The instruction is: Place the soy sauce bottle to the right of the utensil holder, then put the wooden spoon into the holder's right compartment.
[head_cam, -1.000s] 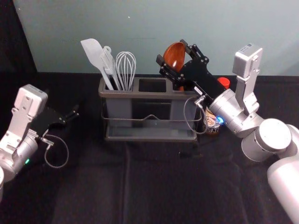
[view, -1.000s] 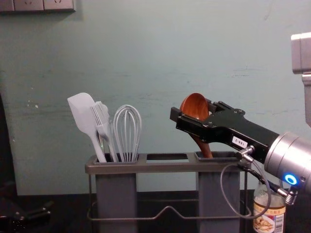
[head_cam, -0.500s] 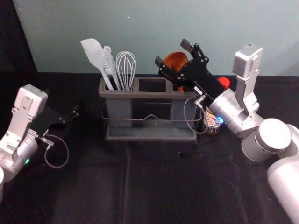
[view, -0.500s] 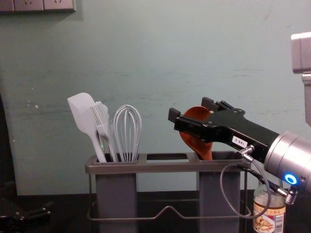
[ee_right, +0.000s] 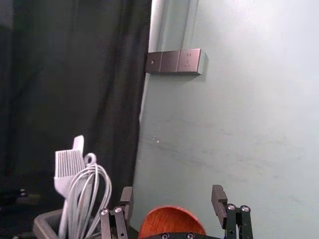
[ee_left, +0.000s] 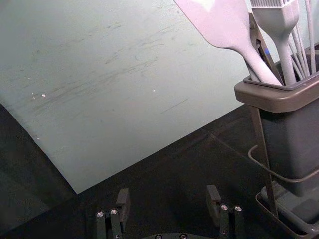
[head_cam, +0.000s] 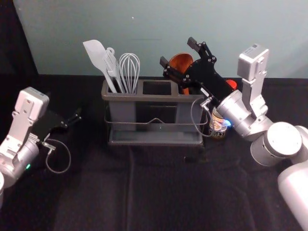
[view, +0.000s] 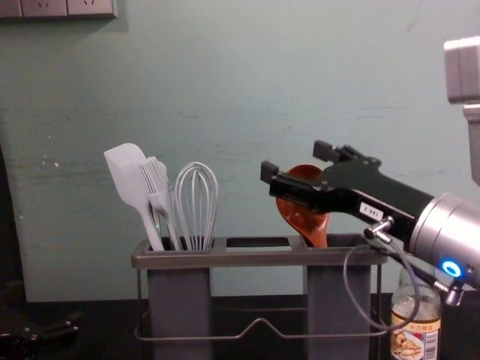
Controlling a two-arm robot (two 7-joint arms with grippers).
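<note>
Cloth-covered worktop (head_cam: 159, 192) runs forward from the utensil holder (head_cam: 159, 97) and out past both its ends; behind, its far edge meets the wall (head_cam: 159, 29). Just beside the holder's right end stands the soy sauce bottle (view: 416, 334). The wooden spoon (view: 306, 214) leans in the right compartment, bowl up, between the right end effector's (head_cam: 177, 52) widely parted fingers. Spatula (view: 129, 176), brush (view: 156, 180) and whisk (view: 196, 206) fill the left compartment. The left end effector (head_cam: 67, 109), spread wide, is parked left of the holder.
</note>
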